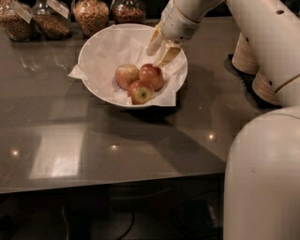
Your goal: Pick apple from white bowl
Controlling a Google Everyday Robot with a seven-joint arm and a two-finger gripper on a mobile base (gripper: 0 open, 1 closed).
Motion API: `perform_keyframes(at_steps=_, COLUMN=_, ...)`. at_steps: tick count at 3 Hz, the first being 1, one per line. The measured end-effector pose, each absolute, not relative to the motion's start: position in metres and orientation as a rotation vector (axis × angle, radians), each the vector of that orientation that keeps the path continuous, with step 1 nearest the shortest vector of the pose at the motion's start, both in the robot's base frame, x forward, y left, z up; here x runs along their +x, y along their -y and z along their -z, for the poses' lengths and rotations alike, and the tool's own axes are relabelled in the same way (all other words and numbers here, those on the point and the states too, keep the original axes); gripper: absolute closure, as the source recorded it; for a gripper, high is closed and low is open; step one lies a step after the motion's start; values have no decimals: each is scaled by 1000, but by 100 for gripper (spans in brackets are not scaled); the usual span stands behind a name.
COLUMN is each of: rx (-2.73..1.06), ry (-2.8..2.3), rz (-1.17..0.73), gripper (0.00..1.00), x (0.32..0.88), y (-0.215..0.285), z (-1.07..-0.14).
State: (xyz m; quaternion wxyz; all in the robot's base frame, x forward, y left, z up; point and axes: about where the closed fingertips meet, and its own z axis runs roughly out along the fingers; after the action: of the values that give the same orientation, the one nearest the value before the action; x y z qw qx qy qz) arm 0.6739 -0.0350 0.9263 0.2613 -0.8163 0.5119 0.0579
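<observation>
The white bowl [93, 44] lined with crumpled white paper stands on the grey counter at the back middle. Three apples lie in it. The reddest apple [152, 76] is on the right, a paler yellowish-pink apple [126, 75] is on the left, and an apple with a yellow-green stem patch [140, 92] is in front. My gripper [160, 50] is open, its two beige fingers pointing down over the bowl's right part, just above and behind the reddest apple. It holds nothing.
Several glass jars [91, 14] of grains line the counter's back edge. Stacked beige disposable bowls [253, 65] stand at the right, behind my arm. My white arm [262, 178] fills the right side of the view.
</observation>
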Motion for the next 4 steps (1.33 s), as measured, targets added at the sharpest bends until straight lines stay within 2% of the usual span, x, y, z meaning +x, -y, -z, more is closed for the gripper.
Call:
perform_keyframes(at_steps=1, rx=-2220, ry=-1388, rz=-176, gripper=50, x=672, y=34, z=-921)
perform_keyframes(at_steps=2, rx=-2235, ry=-1385, rz=-190, gripper=36, x=671, y=33, z=-917)
perform_keyframes(at_steps=4, rx=-2261, ry=-1376, rz=-210, gripper=36, x=669, y=31, z=-913)
